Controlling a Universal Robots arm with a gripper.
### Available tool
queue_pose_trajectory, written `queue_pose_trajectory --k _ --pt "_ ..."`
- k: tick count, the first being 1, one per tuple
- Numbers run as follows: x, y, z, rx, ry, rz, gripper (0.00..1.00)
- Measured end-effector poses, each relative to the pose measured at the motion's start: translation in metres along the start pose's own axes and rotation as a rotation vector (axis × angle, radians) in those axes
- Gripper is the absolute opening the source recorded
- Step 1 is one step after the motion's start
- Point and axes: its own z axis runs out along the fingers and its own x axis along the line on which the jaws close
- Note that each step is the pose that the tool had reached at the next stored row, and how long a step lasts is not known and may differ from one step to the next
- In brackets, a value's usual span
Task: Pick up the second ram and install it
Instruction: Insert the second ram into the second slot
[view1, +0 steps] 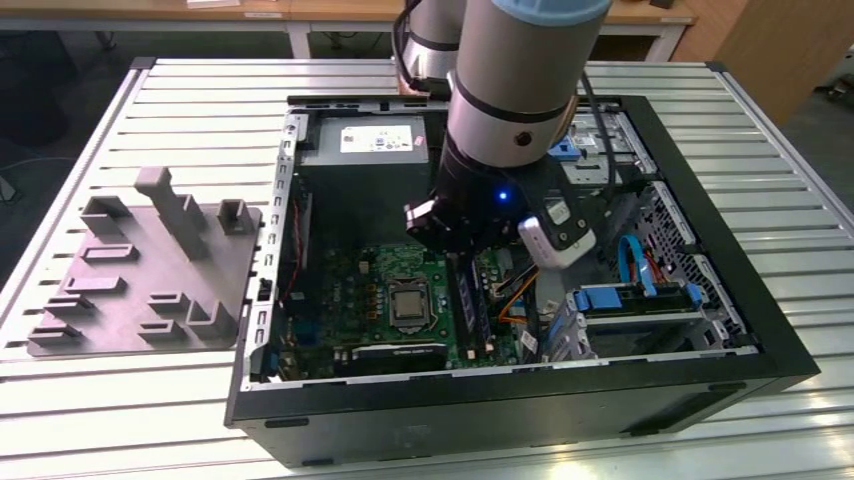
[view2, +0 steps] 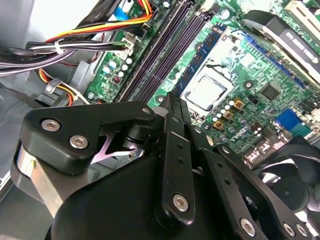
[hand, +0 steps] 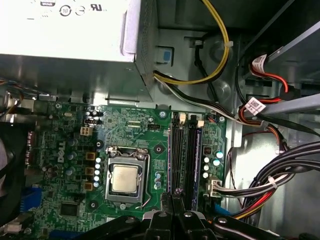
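My gripper (view1: 461, 250) hangs inside the open computer case (view1: 747, 330), low over the motherboard (view1: 387, 270). Its black fingers (hand: 172, 200) are pressed together with nothing visible between them, standing over one end of the memory slots (hand: 185, 155) beside the processor socket (hand: 124, 179). In the exterior view a dark ram (view1: 465, 300) stands on edge in the slot row just below the gripper. In the second wrist view the fingertips (view2: 172, 102) sit at the end of the slots (view2: 165, 50). How many slots hold a stick is unclear.
A grey holder block (view1: 147, 270) with upright pegs lies on the slatted table to the exterior view's left of the case. Cable bundles (hand: 280, 175), the power supply (hand: 75, 30) and a blue-handled drive cage (view1: 641, 295) crowd the slots' surroundings.
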Motion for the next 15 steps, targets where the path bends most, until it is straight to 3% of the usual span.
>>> queue_pose_trajectory --k 15 --pt "-0.0004 -0.0007 0.0134 -0.0001 -0.0003 0.006 0.11"
